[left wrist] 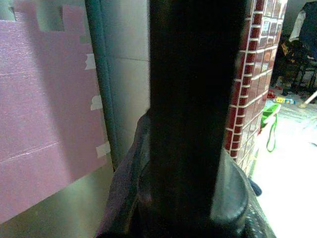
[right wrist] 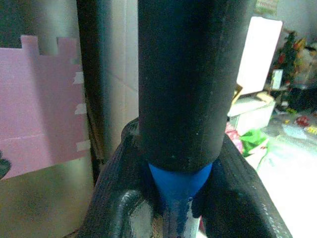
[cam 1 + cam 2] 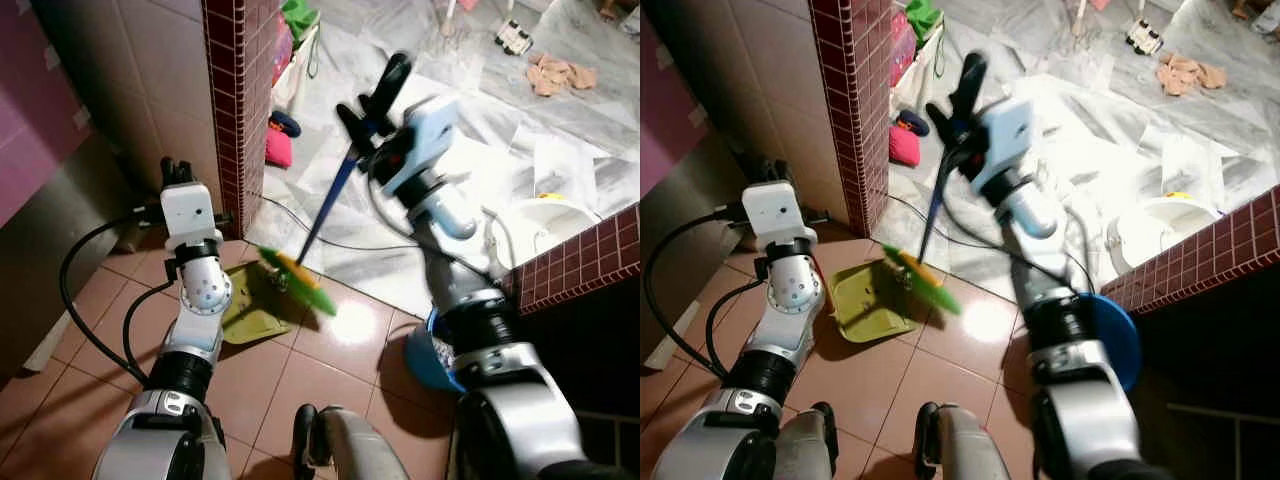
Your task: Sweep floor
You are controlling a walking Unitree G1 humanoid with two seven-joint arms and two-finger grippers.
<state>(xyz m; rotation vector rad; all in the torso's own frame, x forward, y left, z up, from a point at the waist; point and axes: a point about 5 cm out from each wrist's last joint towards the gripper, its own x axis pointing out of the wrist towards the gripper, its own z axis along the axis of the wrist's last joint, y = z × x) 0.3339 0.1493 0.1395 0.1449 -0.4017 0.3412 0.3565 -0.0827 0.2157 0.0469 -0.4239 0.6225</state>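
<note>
Two end effectors point away from you. Your right end effector [image 3: 372, 103] is clenched around the black foam grip of a blue-handled broom [image 3: 327, 205], whose blurred green and yellow bristles [image 3: 298, 274] rest on glossy terracotta floor tiles [image 3: 330, 350] beside a flat olive-green plastic dustpan [image 3: 868, 302]. Your left end effector [image 3: 177, 171] grasps a thick black handle [image 1: 190, 109] near the maroon mosaic-tiled pillar [image 3: 238, 90]. No writing is legible.
</note>
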